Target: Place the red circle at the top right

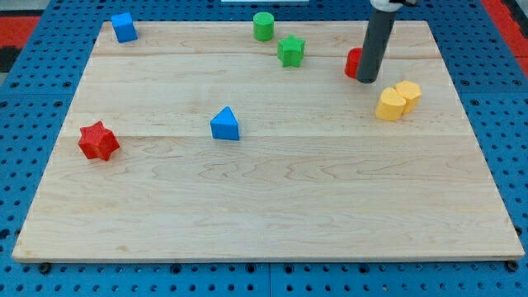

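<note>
1. Your red circle (353,63) sits near the bench's (272,206) top right corner, half hidden behind the rod.
2. No jaws on this tool, just my tip (367,81) touching the circle's right side.
3. Yellow blocks (398,101) sit just below.

**Bright, even light over a sharp, clean picture**

The desk (272,206) is lit brightly and evenly from overhead, with no dim corner. Shadows are short and soft: a thin dark edge hugs the base of the blue triangle (224,124), the red star (98,140) and the yellow blocks (398,101). The pale wood carries a mild sheen but no hard glare, and the grain lines read clearly. The rod (375,45) looks matt, with a faint lighter streak along its length. Focus holds from the view's bottom to its top; colours are saturated. The desk's edges taper towards the view's top from perspective, without noticeable bending.
</note>
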`<control>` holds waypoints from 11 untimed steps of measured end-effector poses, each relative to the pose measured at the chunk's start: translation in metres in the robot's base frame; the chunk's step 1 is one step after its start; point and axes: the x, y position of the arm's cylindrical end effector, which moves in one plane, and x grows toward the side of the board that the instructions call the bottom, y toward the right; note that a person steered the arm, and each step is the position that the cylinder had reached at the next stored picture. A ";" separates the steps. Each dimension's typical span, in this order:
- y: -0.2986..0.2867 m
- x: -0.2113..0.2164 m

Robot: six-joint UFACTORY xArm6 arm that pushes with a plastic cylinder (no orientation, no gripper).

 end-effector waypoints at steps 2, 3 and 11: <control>-0.015 -0.017; -0.040 -0.017; 0.025 -0.082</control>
